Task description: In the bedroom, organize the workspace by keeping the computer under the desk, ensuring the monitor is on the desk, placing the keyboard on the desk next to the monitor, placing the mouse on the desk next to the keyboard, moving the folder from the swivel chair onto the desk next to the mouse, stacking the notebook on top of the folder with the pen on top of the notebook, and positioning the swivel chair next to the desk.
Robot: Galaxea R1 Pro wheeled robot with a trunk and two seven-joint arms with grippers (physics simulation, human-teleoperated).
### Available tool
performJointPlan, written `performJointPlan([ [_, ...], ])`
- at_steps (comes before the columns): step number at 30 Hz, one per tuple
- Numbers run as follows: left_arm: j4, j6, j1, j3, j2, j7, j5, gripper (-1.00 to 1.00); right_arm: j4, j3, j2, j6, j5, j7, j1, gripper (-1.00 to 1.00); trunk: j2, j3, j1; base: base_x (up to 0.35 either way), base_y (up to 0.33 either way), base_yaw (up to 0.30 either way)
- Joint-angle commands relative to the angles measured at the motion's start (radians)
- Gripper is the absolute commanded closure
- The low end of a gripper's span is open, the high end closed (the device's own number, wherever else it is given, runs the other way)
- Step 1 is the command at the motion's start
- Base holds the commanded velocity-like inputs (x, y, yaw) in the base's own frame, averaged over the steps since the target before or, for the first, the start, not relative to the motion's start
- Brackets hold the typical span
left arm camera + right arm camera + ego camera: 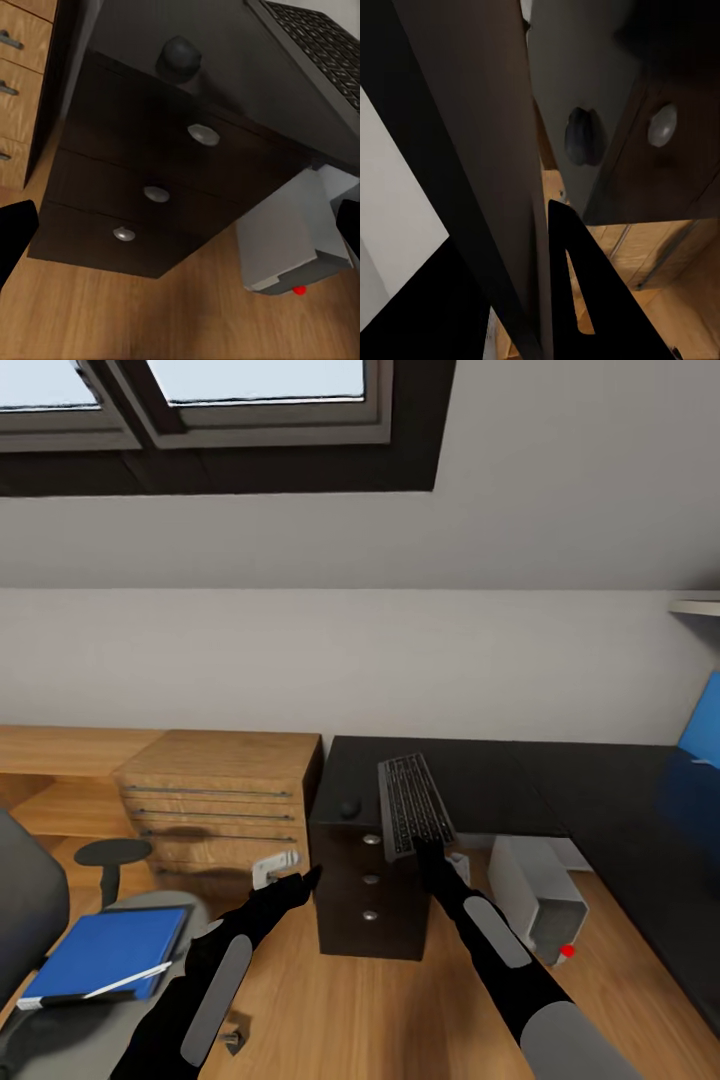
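Black keyboard (414, 804) clamped in right tool (432, 847), left tool (180, 232) spread empty, head view adds blue folder (108, 952) on swivel chair (30, 890).

Attic bedroom: sloped white wall (400, 650), dark-framed skylight (215, 420) admitting pale daylight. Wood-plank floor (340, 1010). Light-wood drawer chest (225, 800) with metal bar handles against wall, low wooden shelf (50, 760) just beside it. Dark three-drawer pedestal (365, 890) with round silver knobs, a narrow gap from chest's side.
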Motion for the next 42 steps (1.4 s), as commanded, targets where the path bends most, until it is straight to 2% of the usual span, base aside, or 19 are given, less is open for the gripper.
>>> performJointPlan([
  [1, -0.001, 0.004, -0.001, -0.001, 0.000, 0.009, 0.011, -1.00, -0.001, -0.001, 0.000, 0.001, -0.013, 0.008, -0.001, 1.00, -0.001, -0.001, 0.001, 0.313, 0.001, 0.000],
  [19, -0.002, 0.005, -0.001, 0.001, 0.000, 0.008, 0.015, -1.00, -0.001, -0.005, -0.001, 0.003, -0.017, 0.012, -0.001, 1.00, -0.001, -0.001, 0.001, 0.277, 0.000, 0.000],
  [20, -0.004, 0.005, -0.001, 0.001, 0.000, 0.008, 0.016, -1.00, 0.000, -0.005, -0.001, 0.004, -0.029, 0.012, -0.001, 1.00, -0.001, -0.001, 0.001, 0.025, 0.000, 0.000],
  [21, -0.021, 0.006, -0.001, 0.003, 0.000, 0.008, 0.019, -1.00, 0.003, -0.004, -0.001, 0.005, -0.169, 0.009, -0.001, 1.00, -0.001, -0.001, 0.001, 0.005, 0.000, 0.000],
  [22, -0.024, 0.007, -0.001, 0.003, 0.000, 0.008, 0.021, -1.00, 0.004, -0.003, -0.002, 0.007, -0.227, 0.007, -0.001, 1.00, -0.001, -0.001, 0.001, 0.003, 0.000, 0.000],
  [23, -0.026, 0.007, -0.001, 0.004, 0.000, 0.008, 0.025, -1.00, 0.004, -0.002, -0.002, 0.008, -0.275, 0.006, -0.001, 1.00, -0.001, -0.001, 0.001, 0.002, 0.000, 0.000],
  [25, -0.028, 0.007, -0.001, 0.005, 0.000, 0.007, 0.036, -1.00, 0.005, -0.001, -0.002, 0.011, -0.327, 0.006, -0.001, 1.00, -0.001, -0.001, 0.001, 0.001, 0.000, 0.000],
  [28, -0.029, 0.007, -0.001, 0.005, 0.000, 0.007, 0.045, -1.00, 0.006, 0.000, -0.002, 0.012, -0.355, 0.005, -0.001, 1.00, -0.001, -0.001, 0.001, 0.000, 0.000, 0.000],
  [32, -0.030, 0.006, -0.001, 0.005, 0.000, 0.007, 0.048, -1.00, 0.007, 0.000, -0.002, 0.013, -0.365, 0.005, -0.001, 1.00, -0.001, -0.001, 0.001, 0.000, 0.000, 0.000],
  [42, -0.029, 0.005, -0.001, 0.003, -0.001, 0.009, 0.048, -1.00, 0.009, 0.000, -0.002, 0.011, -0.365, 0.006, -0.001, 1.00, -0.071, -0.032, 0.039, 0.000, 0.000, 0.000],
])
